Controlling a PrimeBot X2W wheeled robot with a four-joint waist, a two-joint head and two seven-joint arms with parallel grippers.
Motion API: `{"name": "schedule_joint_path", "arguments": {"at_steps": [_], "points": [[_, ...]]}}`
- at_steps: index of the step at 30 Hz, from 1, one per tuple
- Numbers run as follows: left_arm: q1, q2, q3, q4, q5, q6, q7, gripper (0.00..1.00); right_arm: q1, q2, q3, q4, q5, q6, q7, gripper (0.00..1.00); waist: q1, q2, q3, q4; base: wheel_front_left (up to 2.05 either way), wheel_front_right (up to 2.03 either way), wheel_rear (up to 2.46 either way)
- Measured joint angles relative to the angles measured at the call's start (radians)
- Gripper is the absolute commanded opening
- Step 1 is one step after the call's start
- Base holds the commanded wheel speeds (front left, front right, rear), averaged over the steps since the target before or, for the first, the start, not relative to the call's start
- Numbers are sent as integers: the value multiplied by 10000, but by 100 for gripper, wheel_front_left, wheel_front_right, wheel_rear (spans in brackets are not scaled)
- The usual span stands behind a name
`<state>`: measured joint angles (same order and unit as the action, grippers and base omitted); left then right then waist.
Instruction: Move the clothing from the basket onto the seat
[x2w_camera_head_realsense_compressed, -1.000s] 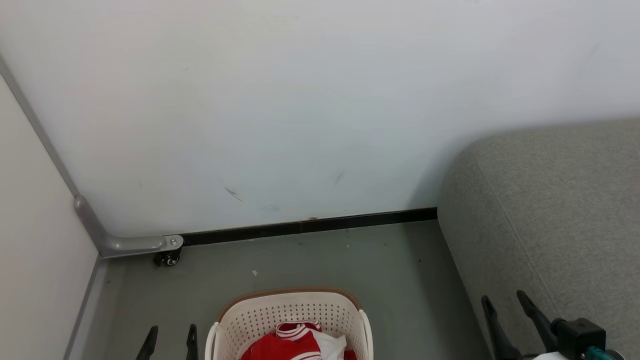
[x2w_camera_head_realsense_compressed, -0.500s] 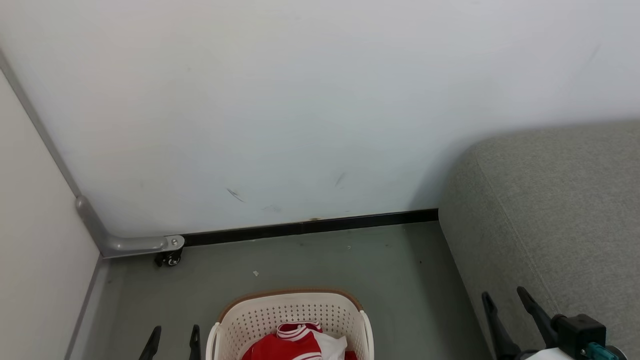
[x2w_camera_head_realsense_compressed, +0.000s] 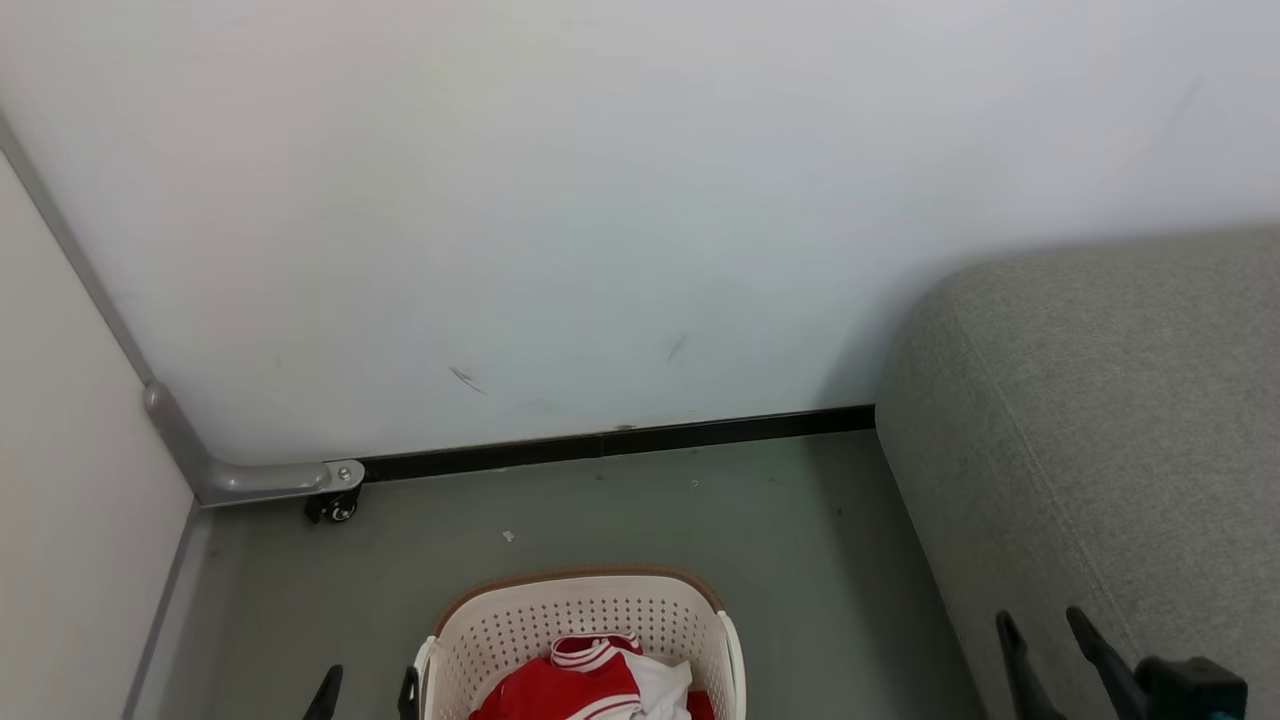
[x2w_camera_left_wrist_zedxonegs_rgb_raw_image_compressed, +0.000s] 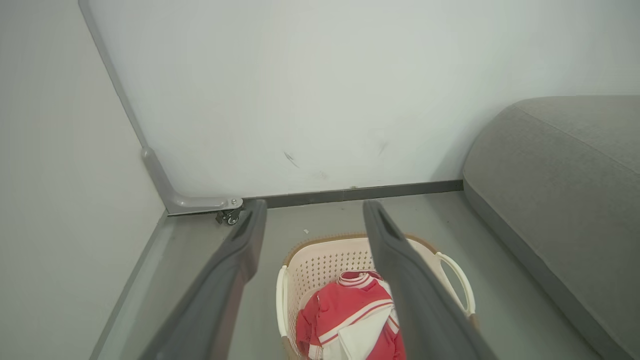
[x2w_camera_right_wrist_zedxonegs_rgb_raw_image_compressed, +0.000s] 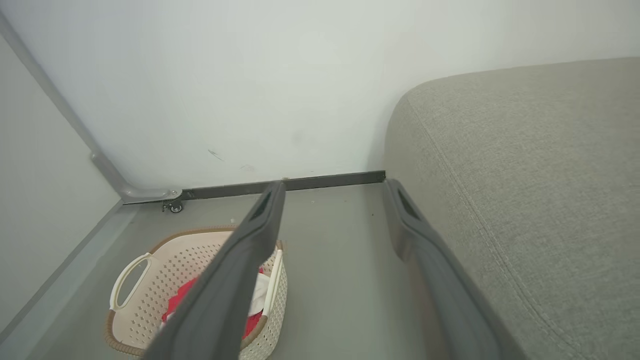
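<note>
You see soft red-and-white clothing (x2w_camera_head_realsense_compressed: 575, 688) bunched in the oval cream perforated plastic basket (x2w_camera_head_realsense_compressed: 580, 580), striped collar (x2w_camera_head_realsense_compressed: 598, 650) toward the wall (x2w_camera_head_realsense_compressed: 600, 200); grey woven seat (x2w_camera_head_realsense_compressed: 1100, 420) at right; left gripper (x2w_camera_head_realsense_compressed: 368, 690) and right gripper (x2w_camera_head_realsense_compressed: 1042, 645) spread, empty.

Two pairs of jaws, two dark fingers (x2w_camera_left_wrist_zedxonegs_rgb_raw_image_compressed: 225, 280) each, four fingers in all. One basket (x2w_camera_head_realsense_compressed: 575, 612) just to the right of the left jaws, with two white side handles (x2w_camera_left_wrist_zedxonegs_rgb_raw_image_compressed: 458, 281). One bundle of red-and-white clothing (x2w_camera_head_realsense_compressed: 560, 692) lies in it (how many garments make it up cannot be told). One grey seat (x2w_camera_head_realsense_compressed: 1100, 420) just beside the right jaws. One small caster (x2w_camera_head_realsense_compressed: 337, 508) under one grey metal bracket (x2w_camera_head_realsense_compressed: 250, 485), well ahead of the left jaws. One black skirting strip (x2w_camera_head_realsense_compressed: 620, 440) beyond both pairs.
</note>
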<state>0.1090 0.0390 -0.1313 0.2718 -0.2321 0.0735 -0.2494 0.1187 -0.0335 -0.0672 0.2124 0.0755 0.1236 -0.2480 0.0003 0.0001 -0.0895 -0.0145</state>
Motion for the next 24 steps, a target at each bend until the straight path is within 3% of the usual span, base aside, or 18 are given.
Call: {"name": "schedule_joint_path", "arguments": {"at_steps": [7, 24], "points": [[18, 8, -474, 184, 755, -334, 0, 100, 484, 13, -244, 495, 280, 0, 0, 100, 0, 0, 193, -77, 0, 0, 0], [5, 113, -1162, 846, 1289, -955, 0, 100, 879, 23, -366, 178, -23, 0, 0, 100, -1, 0, 1065, -460, 0, 0, 0]]}}
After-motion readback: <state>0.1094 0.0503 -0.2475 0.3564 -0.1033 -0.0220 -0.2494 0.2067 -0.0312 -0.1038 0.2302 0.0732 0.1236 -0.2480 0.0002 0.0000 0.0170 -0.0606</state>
